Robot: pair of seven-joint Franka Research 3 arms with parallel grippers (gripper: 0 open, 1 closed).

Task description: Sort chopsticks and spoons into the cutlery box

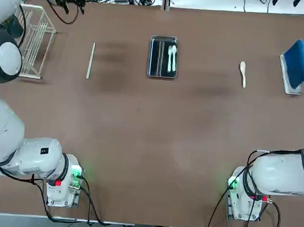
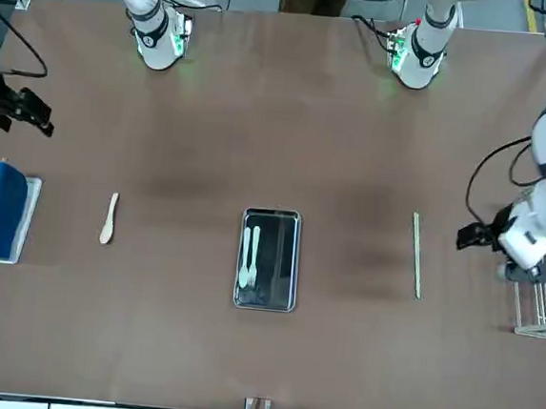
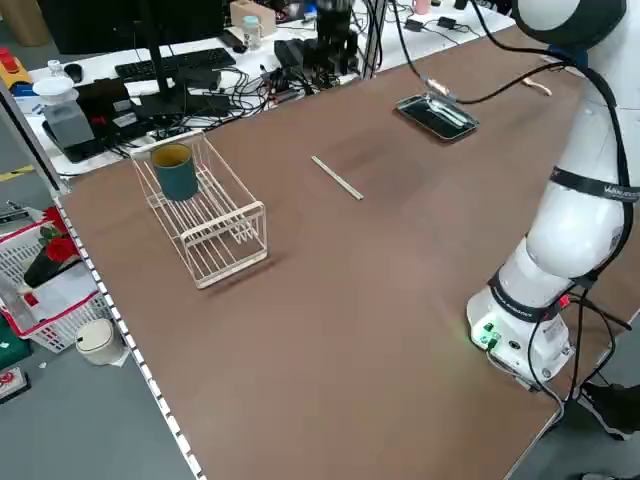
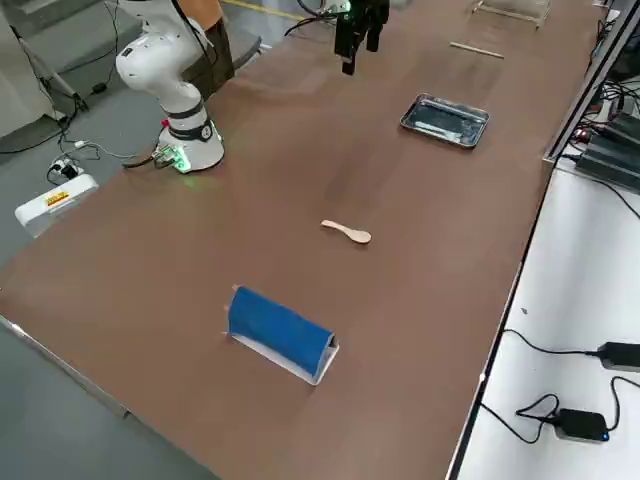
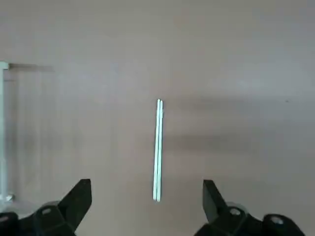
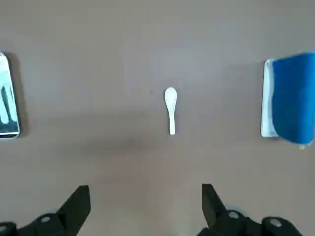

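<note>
Two cutlery pieces already lie in the cutlery box, the shiny metal tray near the far middle of the brown table: a pale fork and spoon side by side along its right half, while dark thin reflections or sticks on its left half cannot be made out for sure. One more spoon lies loose on the table well to the right of the tray, between it and a blue roll on a pale base at the far right edge. The chopsticks lie together as a straight pair on the bare table well to the left of the tray, between it and a white wire rack at the far left — the left side view shows a teal cup standing in that rack.

The left gripper hangs above the table with the chopsticks lined up lengthwise between its fingers; its jaws stand wide apart and hold nothing. The right gripper hovers over the loose spoon in the same way — jaws wide apart, empty, with the spoon centred ahead of it, the tray's edge to one side and the blue roll to the other. Neither gripper touches the table or any cutlery.
</note>
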